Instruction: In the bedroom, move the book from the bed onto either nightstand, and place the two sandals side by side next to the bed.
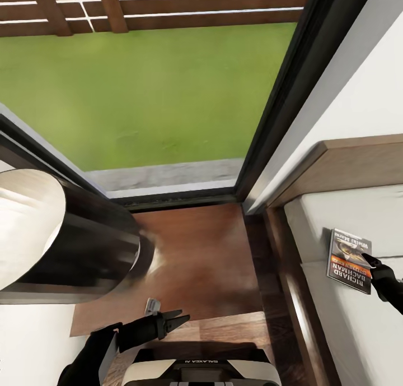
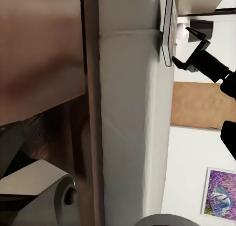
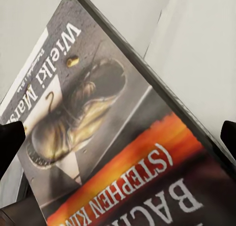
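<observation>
The book (image 1: 350,260) lies flat on the pale mattress of the bed (image 1: 347,330), close to the mattress edge and the headboard (image 1: 347,164). Its cover (image 3: 113,137) has an orange band and white lettering. My right gripper (image 1: 370,261) is open right at the book, with one dark fingertip (image 3: 10,142) beside each side of the cover. From the left wrist the book (image 2: 168,29) is seen edge-on with the right gripper (image 2: 189,46) over it. My left gripper (image 1: 178,317) hangs open and empty over the near edge of the reddish-brown nightstand (image 1: 196,251). The sandals are out of view.
A tall black-framed window (image 1: 263,128) showing grass stands behind the nightstand. A big black and white cylinder (image 1: 67,235) blocks the left. A small grey camera mount sits on the left gripper. The bed's dark wooden side rail (image 1: 291,296) runs beside the nightstand.
</observation>
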Robot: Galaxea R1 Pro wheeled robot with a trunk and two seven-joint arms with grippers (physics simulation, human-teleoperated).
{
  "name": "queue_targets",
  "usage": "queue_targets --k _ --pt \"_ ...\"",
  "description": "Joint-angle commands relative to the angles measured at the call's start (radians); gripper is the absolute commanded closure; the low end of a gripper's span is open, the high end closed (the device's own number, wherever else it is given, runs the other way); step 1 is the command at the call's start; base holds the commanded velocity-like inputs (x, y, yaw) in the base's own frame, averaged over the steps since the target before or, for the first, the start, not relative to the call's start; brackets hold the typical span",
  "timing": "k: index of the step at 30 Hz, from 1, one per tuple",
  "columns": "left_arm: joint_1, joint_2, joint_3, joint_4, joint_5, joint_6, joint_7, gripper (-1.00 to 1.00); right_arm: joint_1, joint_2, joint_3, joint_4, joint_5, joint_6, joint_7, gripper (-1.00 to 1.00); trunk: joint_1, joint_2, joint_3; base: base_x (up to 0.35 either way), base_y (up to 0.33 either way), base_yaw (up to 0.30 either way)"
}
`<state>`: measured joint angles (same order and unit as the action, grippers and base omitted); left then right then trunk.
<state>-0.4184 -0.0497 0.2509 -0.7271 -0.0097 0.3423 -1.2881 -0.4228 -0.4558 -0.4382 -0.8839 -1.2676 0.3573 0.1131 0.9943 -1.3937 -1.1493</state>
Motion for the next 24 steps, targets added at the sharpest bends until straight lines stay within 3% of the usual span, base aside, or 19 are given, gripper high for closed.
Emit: queue_targets --k 1,24 --pt "0.0 -0.001 0.004 -0.001 -0.001 0.011 -0.005 -1.0 -0.001 0.0 -0.003 0.0 -0.004 0.006 0.002 -1.0 0.0 0.0 0.0 0.0 0.0 0.0" --pt "0.0 -0.001 0.004 0.0 -0.001 0.011 -0.005 -1.0 -0.001 0.0 -0.003 0.0 -0.004 0.007 0.002 -1.0 0.0 0.0 0.0 0.0 0.0 0.046"
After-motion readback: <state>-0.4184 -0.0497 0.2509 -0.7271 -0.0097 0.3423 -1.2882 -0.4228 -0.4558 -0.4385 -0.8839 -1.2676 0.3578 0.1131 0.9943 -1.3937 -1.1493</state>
